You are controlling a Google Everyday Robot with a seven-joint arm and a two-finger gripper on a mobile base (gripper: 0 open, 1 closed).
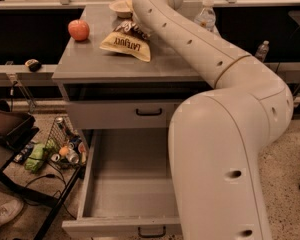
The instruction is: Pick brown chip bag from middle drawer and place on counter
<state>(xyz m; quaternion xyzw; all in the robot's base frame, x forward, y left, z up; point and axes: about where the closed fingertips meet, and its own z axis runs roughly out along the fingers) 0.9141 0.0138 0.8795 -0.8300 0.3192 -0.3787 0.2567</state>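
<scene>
The brown chip bag [124, 42] lies flat on the counter [90, 61], toward its back middle, with the cream "LATE JULY" end facing front. My gripper [138, 29] is at the bag's back right end, mostly hidden behind my own arm, which reaches in from the lower right over the counter. The middle drawer [127, 184] is pulled fully out below, and the part of its inside that I can see holds nothing. Its black handle [151, 231] shows at the bottom edge. My arm covers the drawer's right side.
A red apple [78, 29] sits on the counter's left rear. A small bowl [120, 6] and a water bottle [205, 15] stand at the back. The drawer front above [120, 115] is shut. A wire basket with cans [65, 146] and a dark bag [7, 124] are on the floor at the left.
</scene>
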